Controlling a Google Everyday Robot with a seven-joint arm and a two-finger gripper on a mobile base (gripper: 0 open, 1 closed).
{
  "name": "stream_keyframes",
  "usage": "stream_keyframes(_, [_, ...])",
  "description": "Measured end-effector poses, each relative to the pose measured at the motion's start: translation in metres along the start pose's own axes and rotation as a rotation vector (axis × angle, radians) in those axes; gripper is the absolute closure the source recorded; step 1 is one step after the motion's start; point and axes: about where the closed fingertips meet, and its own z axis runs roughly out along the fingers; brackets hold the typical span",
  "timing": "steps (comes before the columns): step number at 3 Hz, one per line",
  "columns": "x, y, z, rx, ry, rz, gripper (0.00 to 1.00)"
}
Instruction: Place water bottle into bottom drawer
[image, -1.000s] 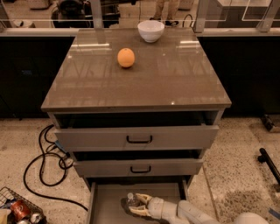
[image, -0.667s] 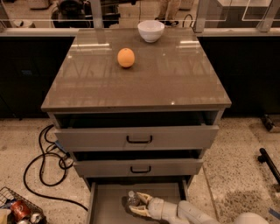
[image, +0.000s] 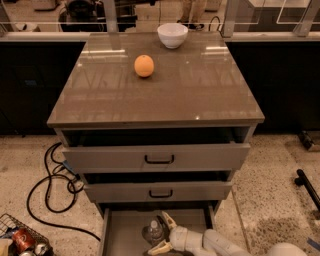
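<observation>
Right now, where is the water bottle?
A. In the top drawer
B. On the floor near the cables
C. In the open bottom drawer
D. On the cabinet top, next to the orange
C: the water bottle is inside the pulled-out bottom drawer, with the gripper right at it. The cabinet top holds only the orange and the bowl.
</observation>
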Motion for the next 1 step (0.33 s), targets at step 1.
stream_keyframes(1, [0.0000,0.0000,0.0001,0.000,0.000,0.000,0.00])
